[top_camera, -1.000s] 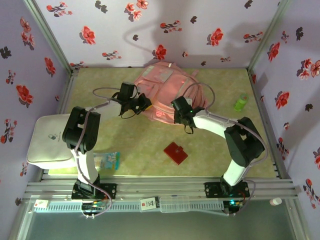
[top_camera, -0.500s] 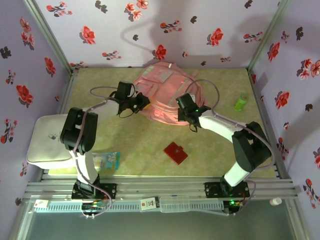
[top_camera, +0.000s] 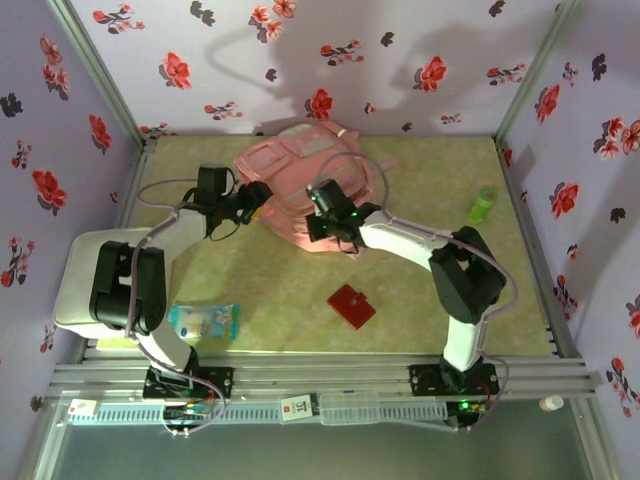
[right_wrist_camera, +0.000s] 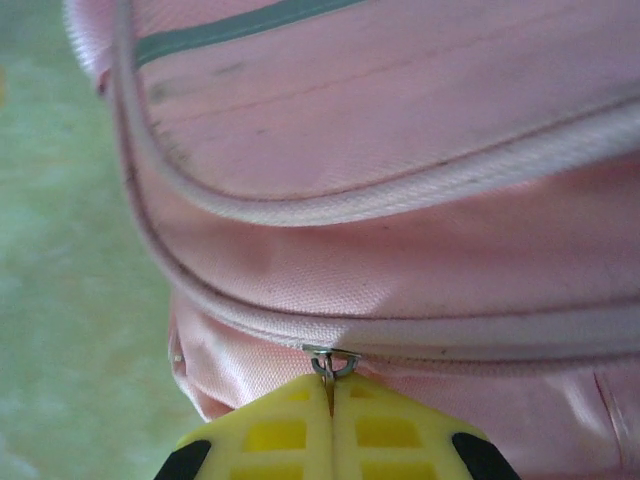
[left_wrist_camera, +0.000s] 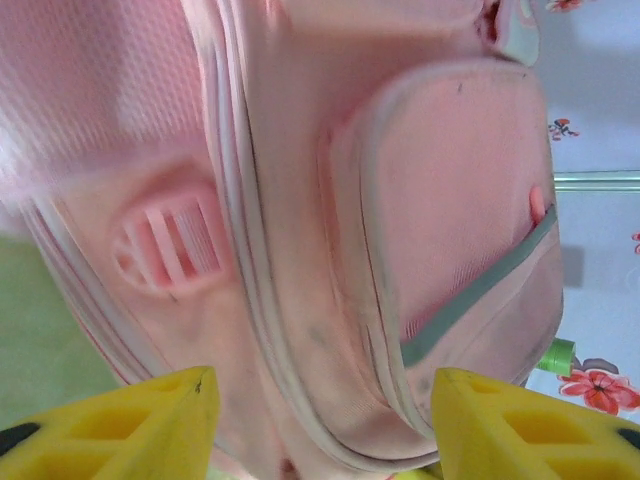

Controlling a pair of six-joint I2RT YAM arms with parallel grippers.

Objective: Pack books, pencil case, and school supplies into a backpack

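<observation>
On the far mat (top_camera: 250,285), pale pink backpack (top_camera: 290,162), grey-striped pocket (left_wrist_camera: 450,250), left gripper (left_wrist_camera: 322,385) agape, right gripper (right_wrist_camera: 330,388) clamped on zip pull (right_wrist_camera: 328,362).

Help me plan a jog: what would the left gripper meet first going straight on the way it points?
The backpack: its pink side panel lies straight ahead of the open left gripper. It looks close, though depth is hard to judge.
</observation>
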